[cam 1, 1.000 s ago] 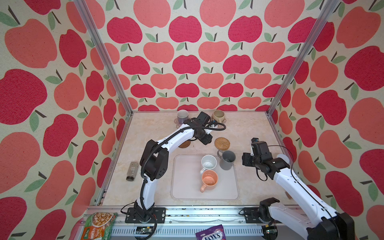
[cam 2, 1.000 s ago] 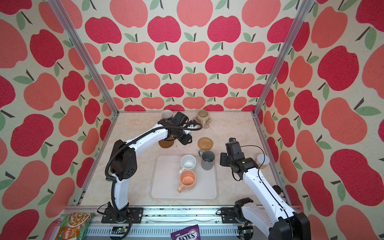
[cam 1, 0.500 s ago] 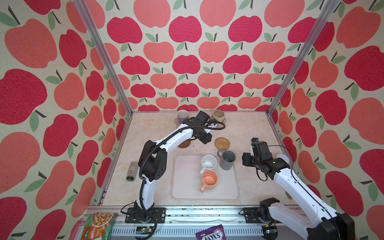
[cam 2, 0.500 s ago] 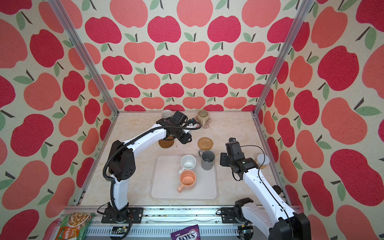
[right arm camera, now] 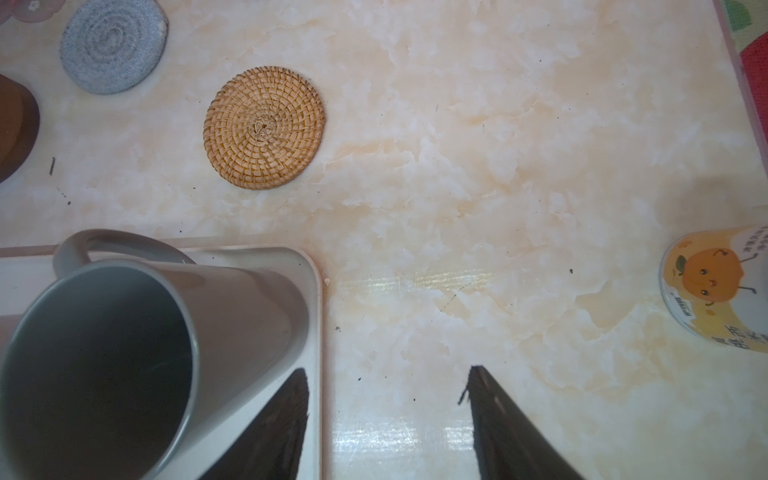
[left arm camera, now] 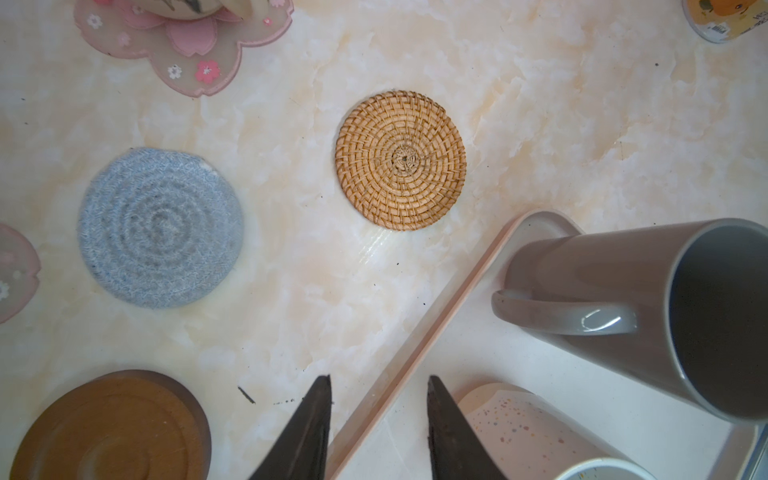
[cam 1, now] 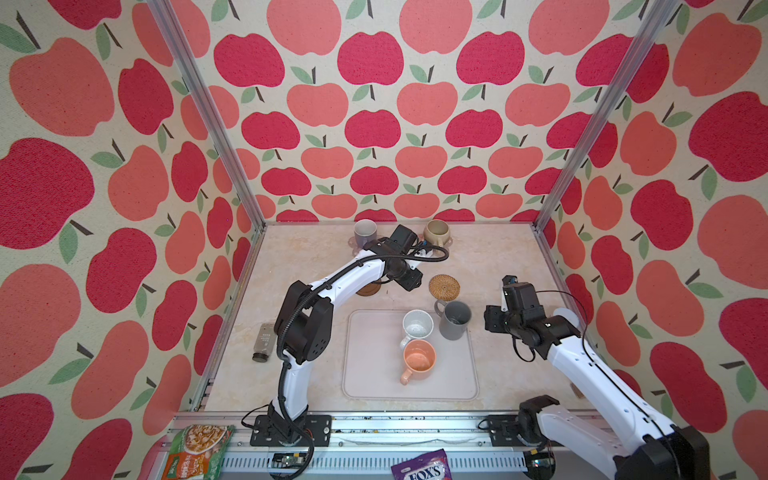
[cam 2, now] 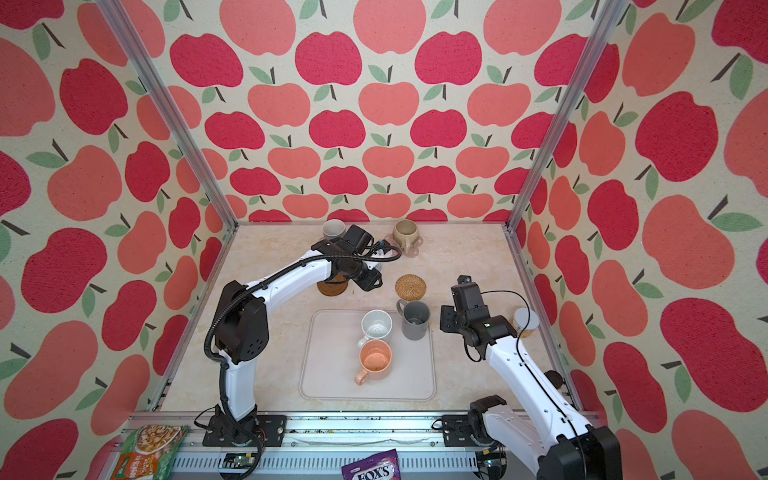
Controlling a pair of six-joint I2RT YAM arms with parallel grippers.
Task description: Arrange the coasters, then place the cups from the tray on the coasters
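Cup moving seems the step: left hand (left arm camera: 379, 380) and right hand (right arm camera: 390, 370) gape empty, so one should next grip the grey cup (cam 1: 456, 324).

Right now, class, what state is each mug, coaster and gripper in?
lavender-grey mug, upright, off tray
beige-olive mug, upright on pink flower coaster
white mug, upright on tray
peach-orange mug, upright on tray
dark grey mug, upright on tray
rattan coaster, bare
blue-grey coaster, bare
brown coaster, bare
left gripper, open, empty
right gripper, open, empty
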